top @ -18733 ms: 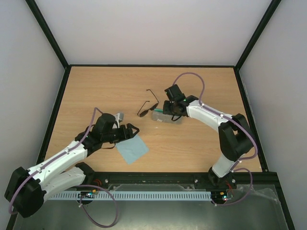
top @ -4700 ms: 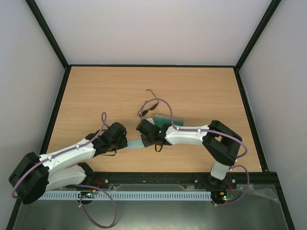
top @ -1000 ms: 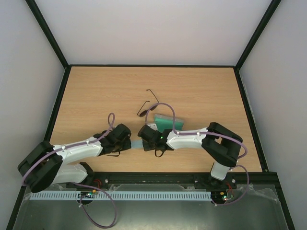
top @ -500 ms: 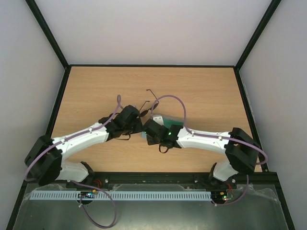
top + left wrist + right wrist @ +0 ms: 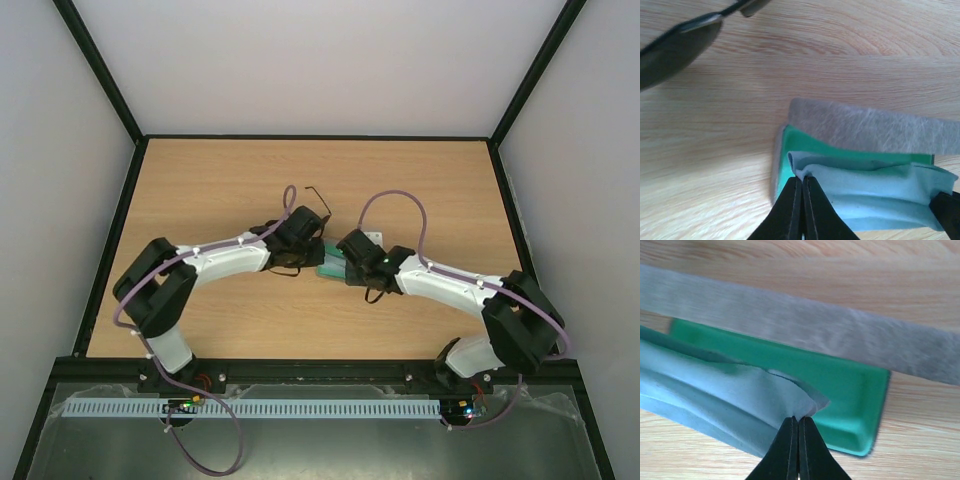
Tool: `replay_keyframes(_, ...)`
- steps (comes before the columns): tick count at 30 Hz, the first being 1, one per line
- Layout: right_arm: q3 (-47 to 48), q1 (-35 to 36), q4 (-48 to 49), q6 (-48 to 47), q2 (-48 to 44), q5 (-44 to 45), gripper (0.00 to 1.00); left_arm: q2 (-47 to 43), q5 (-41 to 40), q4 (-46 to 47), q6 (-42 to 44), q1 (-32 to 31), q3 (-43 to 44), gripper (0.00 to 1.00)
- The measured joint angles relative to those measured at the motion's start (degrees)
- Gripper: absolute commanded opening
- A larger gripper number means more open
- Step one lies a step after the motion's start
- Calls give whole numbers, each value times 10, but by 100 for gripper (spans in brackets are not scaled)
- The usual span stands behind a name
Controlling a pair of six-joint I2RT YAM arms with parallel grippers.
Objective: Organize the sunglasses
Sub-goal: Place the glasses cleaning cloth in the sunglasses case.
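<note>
The left tool (image 5: 802, 182) and right tool (image 5: 798, 420), each pinching a cloth (image 5: 715, 390) end, had carried it from the near bench (image 5: 200, 180) into the open case (image 5: 840, 370); the sunglasses (image 5: 675, 50) lay outside.

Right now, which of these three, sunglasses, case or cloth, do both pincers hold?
The light blue cloth: the left pincer and right pincer each pinch an end over the open case; the sunglasses lie free.

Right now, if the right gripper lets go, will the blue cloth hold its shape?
Probably not: the blue cloth sags and creases between the left gripper and right gripper, so it looks floppy. Freed, it would likely drape into the grey case.
</note>
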Motion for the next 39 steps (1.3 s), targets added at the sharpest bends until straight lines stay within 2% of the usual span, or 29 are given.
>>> replay_keyframes(13,-49,-45,30,-25,15,-20,1,96,10,27,10,-18,50,2)
replay_keyframes(34,-52,-62,67,-38,58,-20,1,110,1,38,11,-19,41,3)
replay_keyframes(39,-52,-62,70,-38,60,-20,4,115,1,39,11,-19,41,10)
